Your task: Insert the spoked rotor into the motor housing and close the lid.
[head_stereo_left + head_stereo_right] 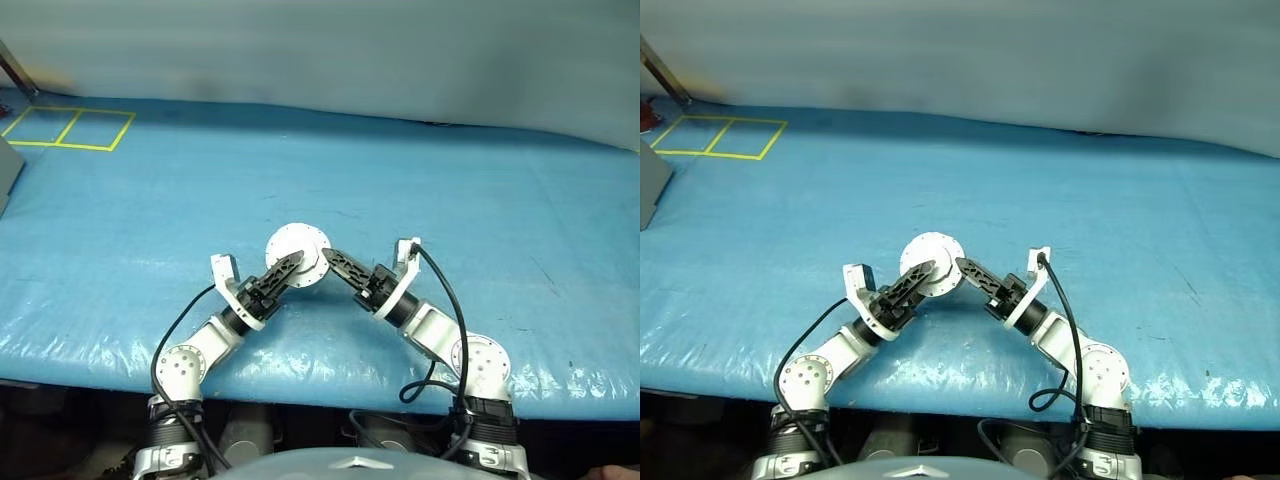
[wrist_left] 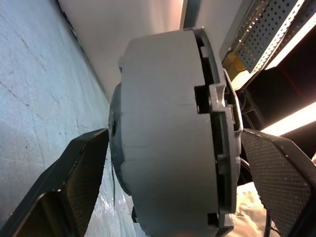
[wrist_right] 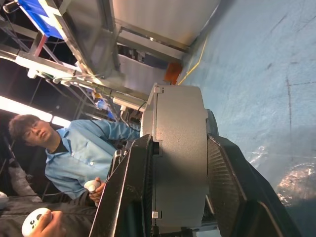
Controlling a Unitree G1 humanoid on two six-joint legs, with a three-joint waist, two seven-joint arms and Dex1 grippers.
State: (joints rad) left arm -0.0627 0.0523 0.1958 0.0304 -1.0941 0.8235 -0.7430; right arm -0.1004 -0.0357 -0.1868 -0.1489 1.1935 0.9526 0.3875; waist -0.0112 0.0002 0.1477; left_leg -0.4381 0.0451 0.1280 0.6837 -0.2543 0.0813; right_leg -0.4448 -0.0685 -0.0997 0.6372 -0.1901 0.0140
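your right gripper [image 1: 335, 262] is clamped across the motor housing [image 1: 297, 252], held up over the blue table [image 1: 500, 200], while your left gripper [image 1: 290, 266] stands spread wide around it, so any slackening on the right could drop it

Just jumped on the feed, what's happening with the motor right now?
The robot has the motor housing lifted above the blue table between its two arms, with the lid already on it. The right end effector is clamped across the housing's body and carries it. The left end effector has its fingers spread on either side of the housing, clear of it. A person in a blue shirt sits nearby holding controllers.
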